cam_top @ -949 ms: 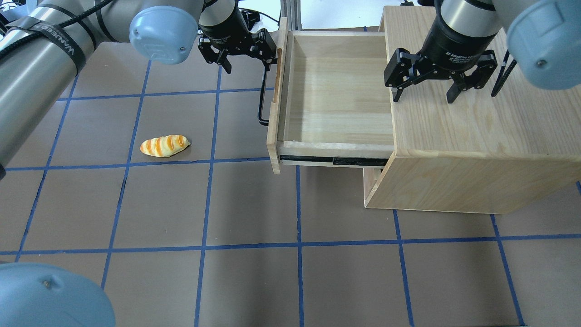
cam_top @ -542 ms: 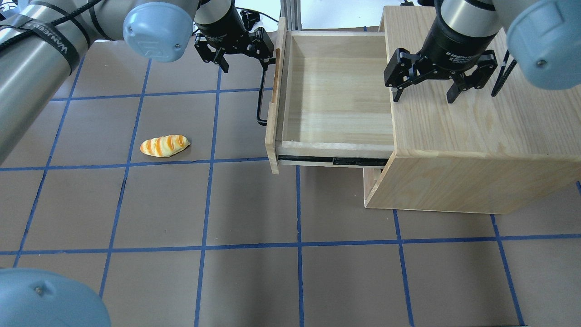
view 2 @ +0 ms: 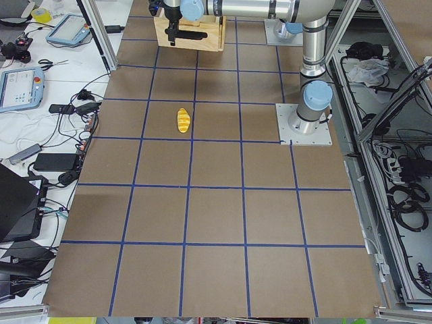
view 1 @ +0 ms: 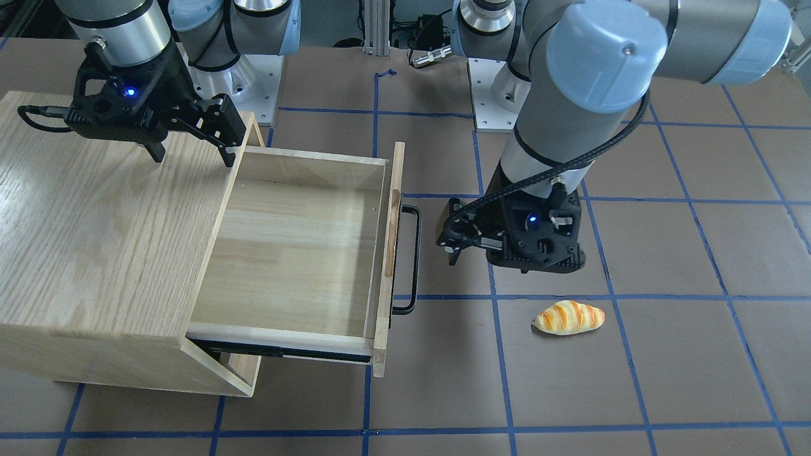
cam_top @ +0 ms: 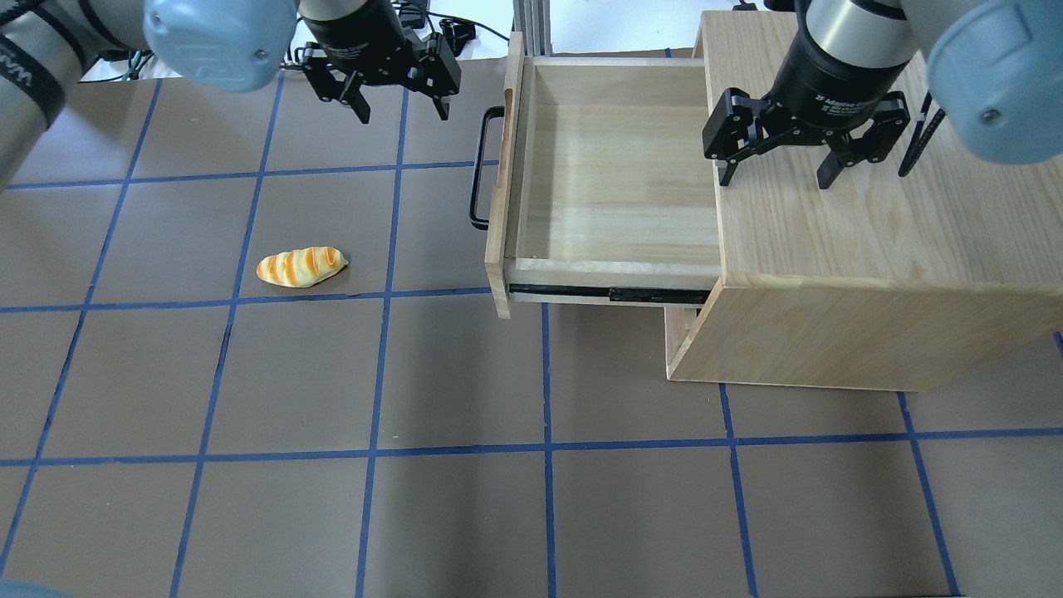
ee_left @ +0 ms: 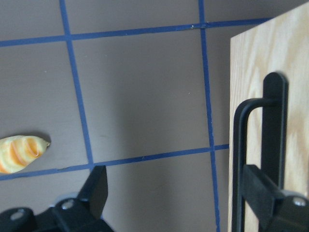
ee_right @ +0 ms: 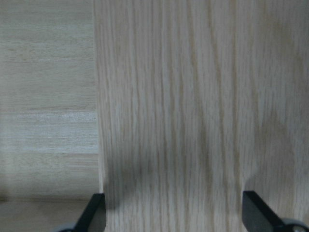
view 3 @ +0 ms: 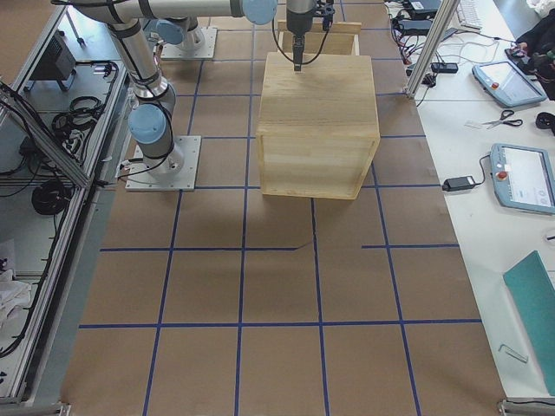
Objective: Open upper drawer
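The upper drawer (cam_top: 614, 191) stands pulled far out of the cabinet (cam_top: 864, 241). My left gripper (cam_top: 403, 112) hangs wide open and empty near its black handle (cam_top: 475, 170), not touching. My right gripper (cam_top: 775, 176), open too, is above the cabinet top.

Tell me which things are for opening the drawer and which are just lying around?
For the job: wide light-oak upper drawer, pulled out; its long black metal bar handle; left end effector.
Just lying about: striped orange-yellow bread roll.

Light-oak upper drawer (cam_top: 614, 183), black handle (cam_top: 474, 170), orange-striped bread (cam_top: 301, 267).
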{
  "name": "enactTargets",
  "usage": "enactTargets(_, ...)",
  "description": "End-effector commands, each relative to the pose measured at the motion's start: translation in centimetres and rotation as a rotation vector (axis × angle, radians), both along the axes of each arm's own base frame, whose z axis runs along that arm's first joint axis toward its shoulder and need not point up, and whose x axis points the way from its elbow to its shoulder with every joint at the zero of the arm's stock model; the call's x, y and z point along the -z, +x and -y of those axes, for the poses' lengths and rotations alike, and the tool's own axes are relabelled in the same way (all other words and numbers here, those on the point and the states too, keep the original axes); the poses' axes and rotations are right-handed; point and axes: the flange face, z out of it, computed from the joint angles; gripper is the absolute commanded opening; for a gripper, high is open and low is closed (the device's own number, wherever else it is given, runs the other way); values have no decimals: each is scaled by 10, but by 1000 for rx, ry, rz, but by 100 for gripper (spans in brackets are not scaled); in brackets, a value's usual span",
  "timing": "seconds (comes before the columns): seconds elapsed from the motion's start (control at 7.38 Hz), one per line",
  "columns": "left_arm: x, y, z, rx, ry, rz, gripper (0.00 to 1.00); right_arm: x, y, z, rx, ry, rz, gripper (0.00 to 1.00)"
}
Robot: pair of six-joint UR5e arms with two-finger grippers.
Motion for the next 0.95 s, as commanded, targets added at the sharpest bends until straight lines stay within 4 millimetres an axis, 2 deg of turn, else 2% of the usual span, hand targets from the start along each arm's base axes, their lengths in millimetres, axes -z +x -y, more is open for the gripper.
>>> enactTargets(0.0, -20, 60, -11, -92, 29, 17, 100, 0, 0, 0, 0, 0, 1, 100)
enactTargets(0.14, -20, 81, -16, -126, 41, 23, 100, 0, 0, 0, 0, 0, -1, 100)
enactTargets(0.27, -18, 93, -27, -134, 48, 27, 100, 0, 0, 0, 0, 0, -1, 100)
enactTargets(0.54, -19, 87, -62, -130, 52, 15, 100, 0, 0, 0, 0, 0, -1, 100)
enactTargets(0.81, -35, 98, -75, -104, 33, 85, 100, 0, 0, 0, 0, 0, -1, 100)
